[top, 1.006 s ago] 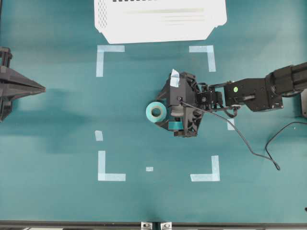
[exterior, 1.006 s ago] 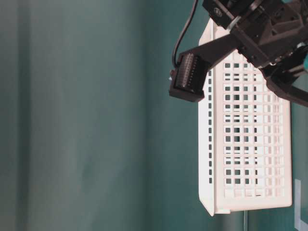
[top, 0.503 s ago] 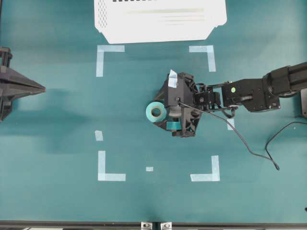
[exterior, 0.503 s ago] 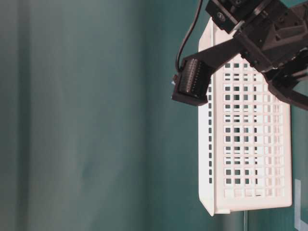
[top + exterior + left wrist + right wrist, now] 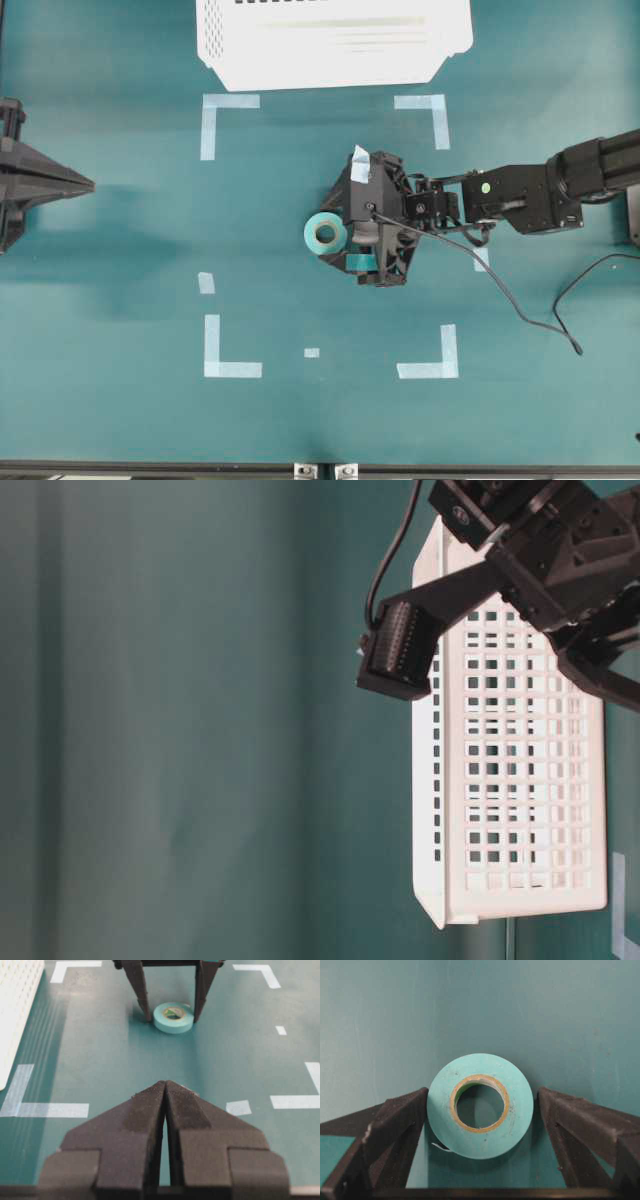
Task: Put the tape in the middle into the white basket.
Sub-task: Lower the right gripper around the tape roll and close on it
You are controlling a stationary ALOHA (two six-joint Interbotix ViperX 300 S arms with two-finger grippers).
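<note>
The tape (image 5: 325, 234) lies flat on the teal surface (image 5: 120, 300) mid-frame, between the right gripper's (image 5: 338, 232) wide-apart jaws, one finger (image 5: 395, 1125) just beside its rim. The left gripper (image 5: 165, 1105) sits well back, jaws together. The basket (image 5: 335, 40) stands at the far edge.

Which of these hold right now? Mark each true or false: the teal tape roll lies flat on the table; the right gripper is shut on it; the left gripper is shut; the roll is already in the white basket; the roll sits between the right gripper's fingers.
1. The small round teal tape roll with a tan core lies flat on the green table. True.
2. The right gripper is shut on the roll. False: its jaws stand open on either side.
3. The left gripper is shut. True.
4. The roll is in the white perforated plastic basket. False: it is on the table.
5. The roll sits between the right gripper's fingers. True.
</note>
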